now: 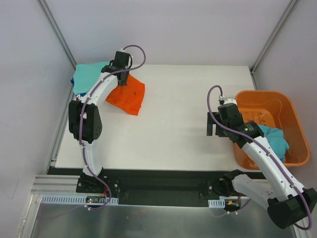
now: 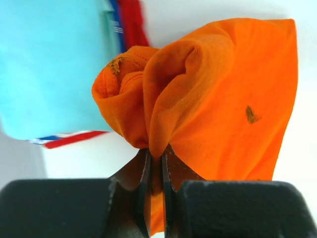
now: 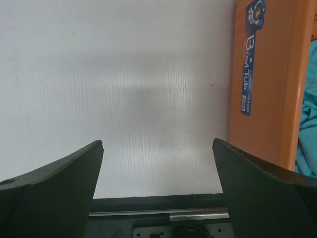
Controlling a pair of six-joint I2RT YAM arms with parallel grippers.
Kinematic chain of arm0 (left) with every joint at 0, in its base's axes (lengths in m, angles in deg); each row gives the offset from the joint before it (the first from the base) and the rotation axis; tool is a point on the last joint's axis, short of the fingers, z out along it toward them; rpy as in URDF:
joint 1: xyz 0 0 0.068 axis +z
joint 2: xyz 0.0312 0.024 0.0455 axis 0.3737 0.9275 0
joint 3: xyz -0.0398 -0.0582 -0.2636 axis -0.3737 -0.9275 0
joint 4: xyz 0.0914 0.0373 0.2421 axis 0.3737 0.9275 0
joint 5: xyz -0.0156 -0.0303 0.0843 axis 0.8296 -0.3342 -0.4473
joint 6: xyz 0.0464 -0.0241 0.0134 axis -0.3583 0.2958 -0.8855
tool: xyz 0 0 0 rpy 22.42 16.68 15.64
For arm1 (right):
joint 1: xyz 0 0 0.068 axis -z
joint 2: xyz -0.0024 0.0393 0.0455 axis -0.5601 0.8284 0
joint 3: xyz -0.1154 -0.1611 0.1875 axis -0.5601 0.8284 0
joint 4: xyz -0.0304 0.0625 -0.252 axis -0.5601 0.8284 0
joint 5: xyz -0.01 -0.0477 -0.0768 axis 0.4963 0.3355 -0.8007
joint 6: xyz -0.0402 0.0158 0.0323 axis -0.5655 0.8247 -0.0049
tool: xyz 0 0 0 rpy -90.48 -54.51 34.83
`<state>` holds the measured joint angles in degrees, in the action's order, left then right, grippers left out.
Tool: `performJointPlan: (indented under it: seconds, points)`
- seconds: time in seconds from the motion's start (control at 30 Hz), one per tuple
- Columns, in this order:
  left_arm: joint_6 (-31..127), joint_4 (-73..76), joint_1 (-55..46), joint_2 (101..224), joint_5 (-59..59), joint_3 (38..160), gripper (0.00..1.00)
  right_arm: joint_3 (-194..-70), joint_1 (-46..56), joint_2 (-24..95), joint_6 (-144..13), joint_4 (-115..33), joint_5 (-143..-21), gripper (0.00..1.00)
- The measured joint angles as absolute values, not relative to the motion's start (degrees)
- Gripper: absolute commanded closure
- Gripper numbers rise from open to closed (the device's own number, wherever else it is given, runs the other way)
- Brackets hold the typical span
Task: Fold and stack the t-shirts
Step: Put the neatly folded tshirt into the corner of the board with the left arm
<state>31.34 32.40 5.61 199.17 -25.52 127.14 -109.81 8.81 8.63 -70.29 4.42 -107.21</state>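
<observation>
The left gripper [image 2: 156, 153] pinches the orange t-shirt [image 2: 218, 99] at the table's [image 1: 173, 134] far-left corner, beside a turquoise t-shirt [image 1: 89, 74]. The cloth trails toward the centre. The right gripper [image 3: 158, 144] gapes beside the orange tub [image 1: 293, 115].

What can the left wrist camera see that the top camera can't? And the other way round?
Only the left wrist view: the left tool pinched shut on a bunched fold of the orange t-shirt, and a small dark mark on that shirt.

Only the top view: the orange basket with a second teal t-shirt inside, and the right tool open over the table.

Both: the orange t-shirt lying beside the teal t-shirt.
</observation>
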Motion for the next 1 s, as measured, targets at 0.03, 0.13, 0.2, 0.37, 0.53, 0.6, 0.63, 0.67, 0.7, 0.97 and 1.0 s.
performJointPlan:
  seconds: [0.03,0.13,0.2,0.37,0.53,0.6,0.63,0.67,0.7,0.97,1.0]
  points:
    - [29.18,33.34,7.14,200.00,-26.05,128.95,1.00,-109.81,8.85,8.95,-70.32,4.40,-107.53,0.03]
    - [25.07,34.33,10.20,201.60,-26.84,133.15,1.00,-109.81,9.09,9.96,-70.38,4.27,-108.76,0.03]
    - [22.71,34.79,12.10,202.30,-27.60,136.19,1.00,-109.81,9.31,10.51,-70.42,4.03,-109.52,0.03]
    - [18.69,35.97,13.69,202.89,-28.65,143.03,1.00,-109.81,10.03,11.71,-70.45,3.98,-111.03,0.03]
    - [17.44,35.97,13.61,202.85,-28.54,146.63,1.00,-109.81,10.51,12.28,-70.45,4.00,-111.88,0.03]
    - [17.42,36.10,13.63,202.85,-27.97,146.98,1.00,-109.81,10.54,12.28,-70.45,4.00,-112.08,0.03]
    - [17.42,36.34,13.63,202.85,-27.73,147.14,1.00,-109.81,10.58,12.28,-70.45,4.00,-112.12,0.03]
    - [17.42,36.67,13.63,202.85,-27.60,147.22,1.00,-109.81,10.58,12.28,-70.45,4.00,-112.23,0.03]
    - [17.40,37.10,13.63,202.85,-27.58,147.57,1.00,-109.81,10.60,12.28,-70.45,4.00,-112.34,0.03]
    - [18.05,38.00,14.13,202.80,-27.19,155.68,1.00,-109.81,10.64,12.23,-70.45,4.00,-113.02,0.03]
    - [18.21,37.80,14.18,202.67,-26.55,156.12,1.00,-109.81,10.64,12.23,-70.45,4.00,-113.19,0.03]
